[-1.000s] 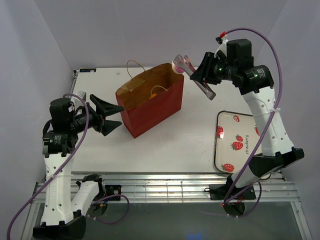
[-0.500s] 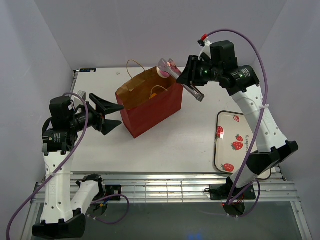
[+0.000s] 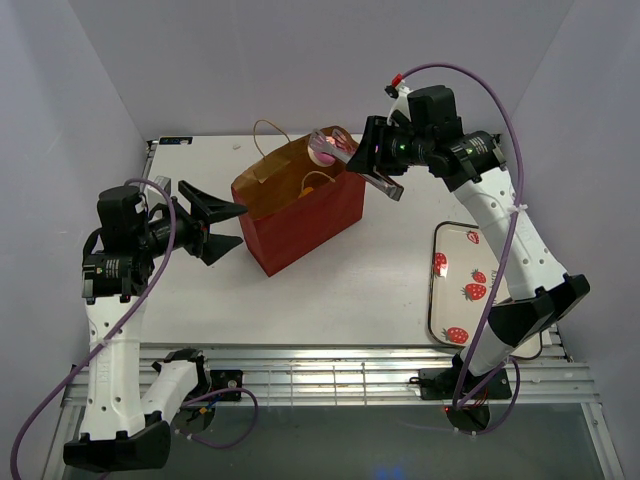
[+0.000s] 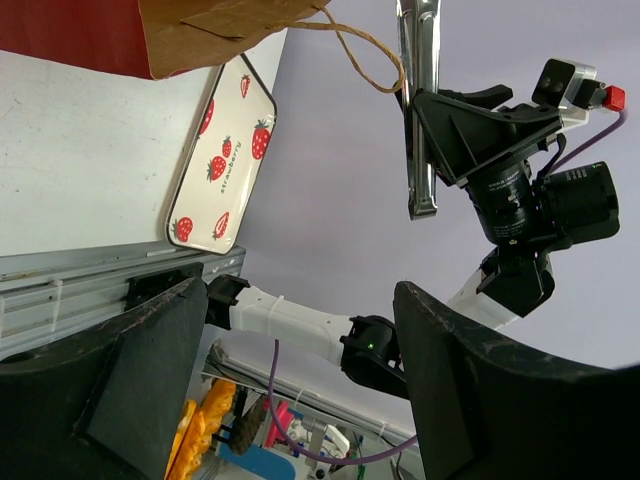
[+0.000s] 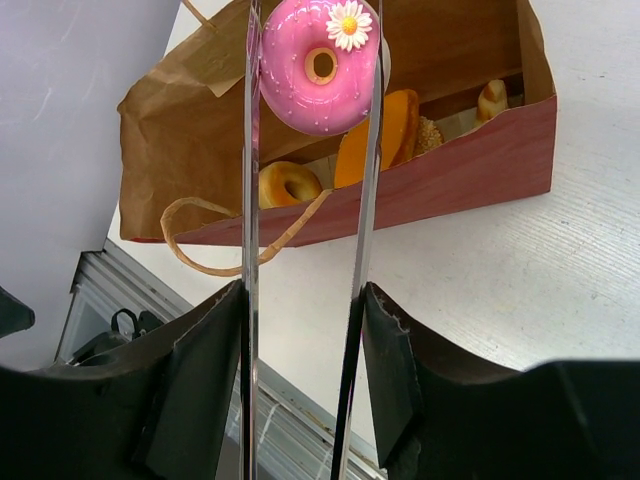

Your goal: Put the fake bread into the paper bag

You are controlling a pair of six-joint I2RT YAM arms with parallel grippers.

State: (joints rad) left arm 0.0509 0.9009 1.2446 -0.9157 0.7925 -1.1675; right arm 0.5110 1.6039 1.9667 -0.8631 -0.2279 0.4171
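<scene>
The red-brown paper bag (image 3: pixel 300 210) stands open at mid-table, tan inside. My right gripper (image 3: pixel 378 160) is shut on silver tongs (image 5: pixel 250 200). A pink-iced doughnut (image 5: pixel 318 65) sits between the tong tips, above the bag's mouth (image 3: pixel 324 152). Inside the bag (image 5: pixel 450 180) lie an orange croissant (image 5: pixel 385 130) and a tan ring pastry (image 5: pixel 285 185). My left gripper (image 3: pixel 240 227) is open and empty, just left of the bag. In the left wrist view its dark fingers (image 4: pixel 140 360) frame the bag's corner (image 4: pixel 200 30) and the tongs (image 4: pixel 418 120).
A strawberry-print tray (image 3: pixel 436 290) lies at the right edge of the table, seen also in the left wrist view (image 4: pixel 180 200). A tan cord handle (image 5: pixel 200 240) stands up from the bag's near rim. Purple walls close in the table on three sides.
My right arm has swung left, carrying the tongs and pink doughnut from beside the bag's right rim to above its mouth. The left arm has barely moved.
</scene>
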